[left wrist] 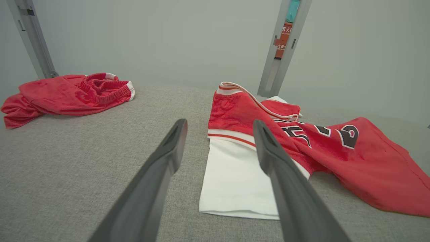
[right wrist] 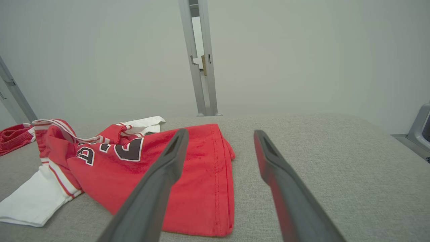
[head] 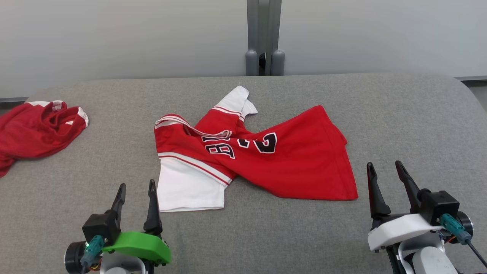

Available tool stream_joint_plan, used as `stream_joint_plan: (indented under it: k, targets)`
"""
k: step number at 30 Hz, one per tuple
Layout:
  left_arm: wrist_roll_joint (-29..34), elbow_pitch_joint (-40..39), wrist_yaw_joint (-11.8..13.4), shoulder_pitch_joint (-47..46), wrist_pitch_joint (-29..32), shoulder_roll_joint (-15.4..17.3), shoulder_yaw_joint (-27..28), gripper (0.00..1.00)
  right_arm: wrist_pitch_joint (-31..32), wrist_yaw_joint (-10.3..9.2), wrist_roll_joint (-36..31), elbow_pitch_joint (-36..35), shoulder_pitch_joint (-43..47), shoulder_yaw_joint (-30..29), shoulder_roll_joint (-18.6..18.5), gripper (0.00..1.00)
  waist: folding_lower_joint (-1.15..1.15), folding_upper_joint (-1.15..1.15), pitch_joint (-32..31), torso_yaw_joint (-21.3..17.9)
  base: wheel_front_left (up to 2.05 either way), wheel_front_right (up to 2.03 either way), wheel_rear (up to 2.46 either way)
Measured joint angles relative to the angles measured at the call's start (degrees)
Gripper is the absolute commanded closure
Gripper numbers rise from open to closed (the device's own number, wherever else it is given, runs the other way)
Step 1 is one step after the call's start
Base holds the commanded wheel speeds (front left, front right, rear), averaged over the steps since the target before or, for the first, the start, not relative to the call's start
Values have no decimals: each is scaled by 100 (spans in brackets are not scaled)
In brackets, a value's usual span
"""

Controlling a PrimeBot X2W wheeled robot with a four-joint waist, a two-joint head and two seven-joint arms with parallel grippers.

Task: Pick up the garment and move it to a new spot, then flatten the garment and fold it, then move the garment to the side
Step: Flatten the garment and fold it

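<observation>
both jaws stand released: left gripper (head: 137, 194) and right gripper (head: 384, 175) hold nothing. jersey (head: 289, 163) lies twisted mid-table (head: 399, 114); gripping several overlapped layers risks lifting it bunched.

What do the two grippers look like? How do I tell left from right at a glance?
Left gripper: two long dark tapered fingers on a black block, with a bright green plastic wrist cover and a teal plug. Right gripper: same build, but with a white plastic wrist cover. Its matching teal connector trails a thin black cable. Cover colour tells them apart.
</observation>
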Motion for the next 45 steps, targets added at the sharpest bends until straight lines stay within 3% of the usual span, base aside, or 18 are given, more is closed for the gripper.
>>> stream_joint_plan:
  k: [25, 34, 45]
  targets:
    - [-63, -102, 148, 80, 178, 29, -145, 0, 0, 0, 42, 98, 96, 103, 0, 0, 0, 0, 8, 42, 0, 0, 0]
    - [-664, 790, 48, -488, 1311, 81, -3, 0, 0, 0, 41, 192, -102, 254, 0, 0, 0, 0, 369, -49, 0, 0, 0]
    - [-873, 1763, 142, -1032, 1488, 56, 107, 0, 0, 0, 66, 290, -313, 324, 0, 0, 0, 0, 854, -383, 0, 0, 0]
